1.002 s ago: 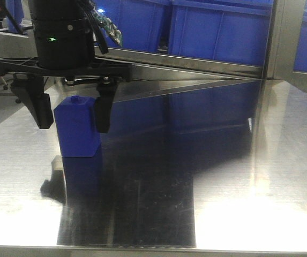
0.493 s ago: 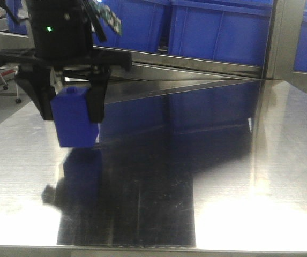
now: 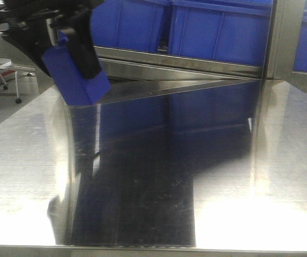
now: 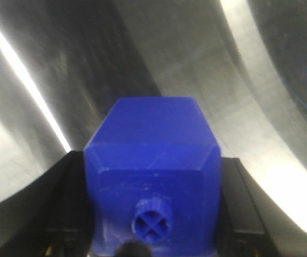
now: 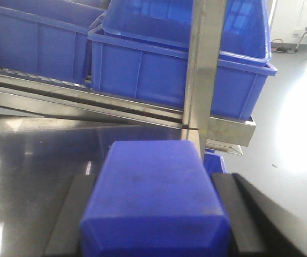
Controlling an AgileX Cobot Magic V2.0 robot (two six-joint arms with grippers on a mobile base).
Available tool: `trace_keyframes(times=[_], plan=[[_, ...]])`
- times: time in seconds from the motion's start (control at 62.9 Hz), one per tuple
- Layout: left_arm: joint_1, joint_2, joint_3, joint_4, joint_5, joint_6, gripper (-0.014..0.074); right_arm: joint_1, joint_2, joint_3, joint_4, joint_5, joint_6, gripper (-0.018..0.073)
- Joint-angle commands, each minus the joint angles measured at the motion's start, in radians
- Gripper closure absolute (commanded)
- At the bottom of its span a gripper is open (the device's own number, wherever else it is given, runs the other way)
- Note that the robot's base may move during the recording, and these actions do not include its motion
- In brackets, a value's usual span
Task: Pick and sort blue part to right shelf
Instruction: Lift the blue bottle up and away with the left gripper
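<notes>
The steel bench lies bare and mirror-bright in the near field of the front view. Above its ten o'clock corner the left end effector is closed snugly on the blue part, which hangs tilted and clear of the surface. The left wrist view shows the dark fingers pressed flat against both flanks, the part's capped end toward the camera. The right end effector likewise appears closed on a second blue block, its fingers tight on either side. Beyond, from twelve to two o'clock, stand the shelf rail, an upright post and the blue bins. The risks, as I judge them: the tilted part has smooth sides and could slide out during a fast swing; carrying it across to the right shelf may clip the post or a bin lip; and the two loaded arms could meet if their paths cross.
</notes>
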Motion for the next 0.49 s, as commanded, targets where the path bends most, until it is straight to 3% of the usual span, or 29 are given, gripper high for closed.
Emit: trace_keyframes(times=[0.0, 0.286, 0.477], plan=[[0.025, -0.117, 0.054, -0.028, -0.185, 0.027, 0.0335, -0.005, 0.005, -0.03, -0.013, -0.09, 0.001, 0.0137], [0.127, -0.366, 0.349, -0.028, -0.607, 0.027, 0.0335, -0.005, 0.005, -0.03, -0.013, -0.09, 0.001, 0.0137], [0.225, -0.544, 0.506, -0.028, -0.763, 0.027, 0.0335, -0.005, 0.005, -0.03, -0.013, -0.09, 0.001, 0.0137]])
